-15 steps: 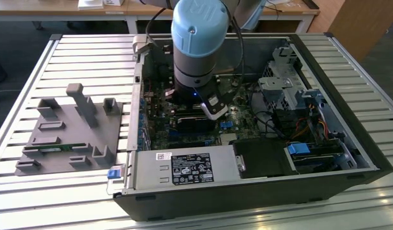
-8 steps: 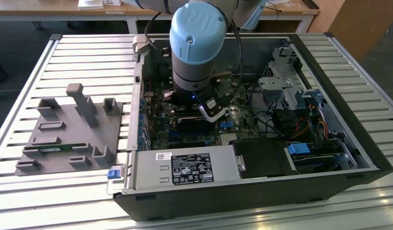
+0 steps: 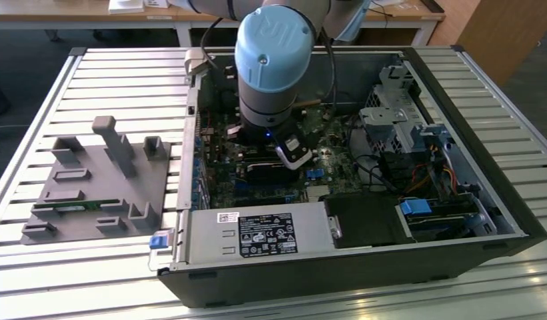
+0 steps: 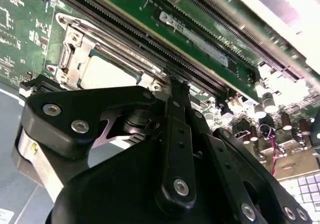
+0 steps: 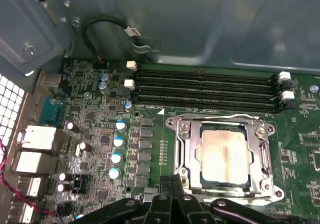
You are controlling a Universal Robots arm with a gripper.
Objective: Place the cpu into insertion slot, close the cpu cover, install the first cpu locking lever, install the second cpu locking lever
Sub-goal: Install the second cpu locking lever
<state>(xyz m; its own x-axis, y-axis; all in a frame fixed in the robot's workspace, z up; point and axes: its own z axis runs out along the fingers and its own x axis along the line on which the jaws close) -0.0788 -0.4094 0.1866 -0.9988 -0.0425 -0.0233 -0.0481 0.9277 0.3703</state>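
CPU [image 5: 223,153] work is well along, as we judge it: in the first wrist view the chip lies flat in the insertion slot [image 5: 220,184] with its dull metal top showing through the window of the cpu cover [image 5: 187,144], which is folded down over it. A thin wire lever [image 5: 220,117] runs along the cover's edge nearest the memory slots [image 5: 205,87]. The gripper [image 5: 172,181] has its black fingers pressed together, holding nothing, with the tips just beside the socket frame's edge on the side away from the memory slots.

In the second wrist view we see the same fingers closed into one narrow blade, the gripper [image 4: 179,87] touching or nearly touching the metal frame at a corner of the socket, with the cpu [image 4: 107,69] close beside it under the cover. We cannot tell whether a lever is under the tip.

In the exterior view the arm [image 3: 273,60] reaches down at a tilt into the open computer case [image 3: 344,273], over the motherboard [image 3: 255,193].

To do the lever step well, we judge that the closed tip should push sideways and down on the wire alone, slowly, keeping clear of the chip's top and the cover's hinge.
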